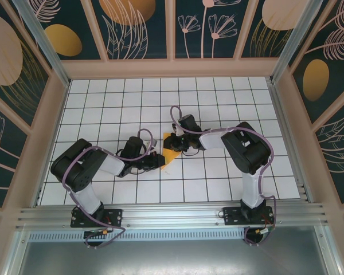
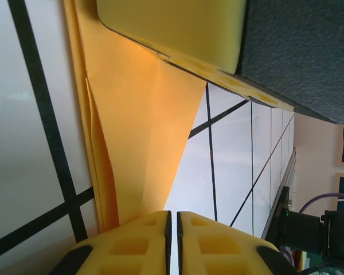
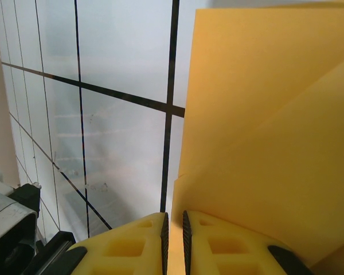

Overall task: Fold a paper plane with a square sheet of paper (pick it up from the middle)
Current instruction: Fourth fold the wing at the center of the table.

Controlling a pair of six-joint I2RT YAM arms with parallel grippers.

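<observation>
Right now the orange paper lies on the white grid table, in the middle of the top view, between the two arms. It is not a flat square. It has folds in it and looks like a long shape with slanted sides and a point near the bottom. The left gripper sits at the low point of the paper, a bit left of the middle of the picture. Its yellow fingers are squeezed almost shut, with just a thin crack between them. The paper runs right up to them, but I cannot tell if a bit of paper is caught inside. The right gripper sits on the top part of the paper, just above the middle of the picture. Its fingers are a little apart, and the paper shows through the gap, so I think it is not pinching the paper. In the left wrist view I see layers of paper on top of each other and a sharp slanted edge. So I think some folds are made, but it is not a thin pointy plane yet. More folding is left, and the creases need to be pressed flat.
</observation>
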